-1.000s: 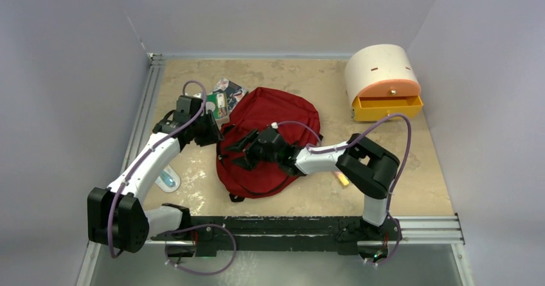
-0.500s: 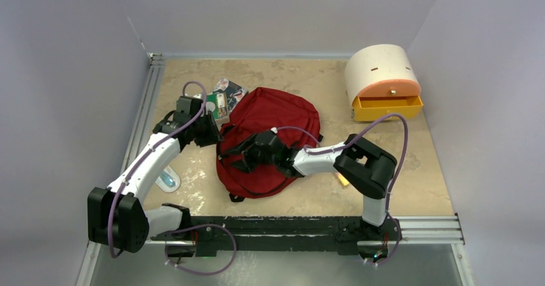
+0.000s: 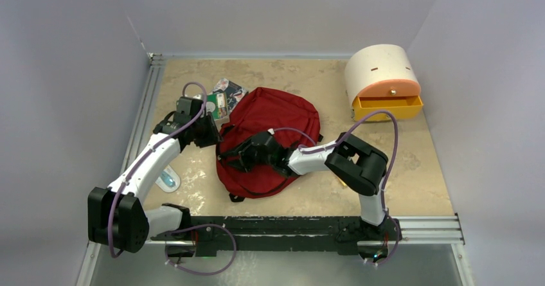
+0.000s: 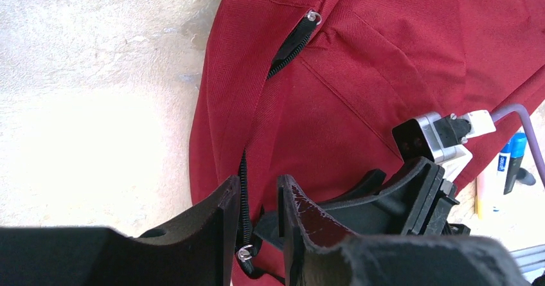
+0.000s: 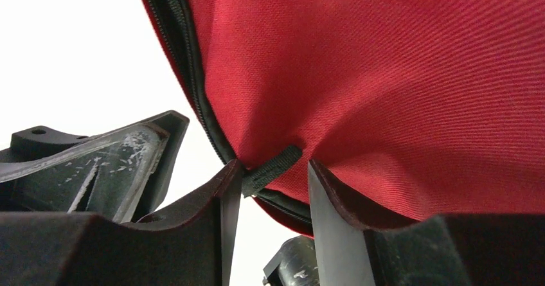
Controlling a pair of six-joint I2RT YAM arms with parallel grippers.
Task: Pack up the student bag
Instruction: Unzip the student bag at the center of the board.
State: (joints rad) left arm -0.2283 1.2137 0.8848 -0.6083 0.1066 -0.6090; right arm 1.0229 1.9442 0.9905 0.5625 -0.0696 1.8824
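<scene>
Nearest, the right gripper (image 5: 268, 189) sits narrow around the black zipper pull tab (image 5: 273, 166) without pinching it. Just beyond, the left gripper (image 4: 257, 231) straddles the zipper track (image 4: 243, 183), also narrow; whether it clamps cloth I cannot tell. The dark red backpack (image 3: 273, 116) lies limp in the middle of the counter (image 3: 308, 80). It looks soft and light and likely to drag, so pull by the tab and anchor the seam.

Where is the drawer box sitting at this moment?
In the top view, the cream-and-orange drawer box stands at the far right corner of the table, apart from the student bag to its left.
</scene>
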